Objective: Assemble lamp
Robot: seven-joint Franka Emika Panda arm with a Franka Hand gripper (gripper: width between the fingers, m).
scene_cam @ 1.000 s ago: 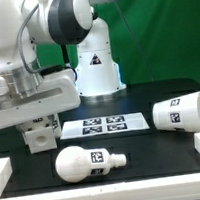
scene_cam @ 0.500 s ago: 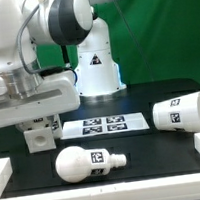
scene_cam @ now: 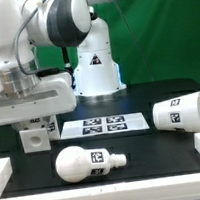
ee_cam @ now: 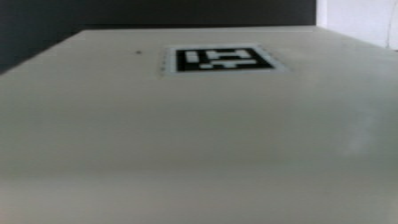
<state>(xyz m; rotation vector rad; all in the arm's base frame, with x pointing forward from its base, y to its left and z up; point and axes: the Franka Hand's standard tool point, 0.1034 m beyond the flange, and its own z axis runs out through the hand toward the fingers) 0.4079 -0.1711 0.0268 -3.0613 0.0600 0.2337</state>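
Observation:
The lamp base (scene_cam: 34, 139), a boxy white block, sits at the exterior view's left, right under my gripper (scene_cam: 42, 125). The gripper's dark fingers reach down onto its top and appear shut on it. In the wrist view one tagged face of the base (ee_cam: 196, 130) fills the frame and hides my fingers. The round bulb (scene_cam: 88, 163) lies on its side in front, neck towards the exterior view's right. The tapered shade (scene_cam: 180, 112) lies on its side at the right.
The marker board (scene_cam: 104, 125) lies flat in the middle of the black table. The arm's white pedestal (scene_cam: 94, 68) stands behind it. A white rail (scene_cam: 108, 191) runs along the front edge and a white wall stands at the left.
My gripper and the base under it have shifted slightly to the exterior view's left. The bulb and the shade have not moved.

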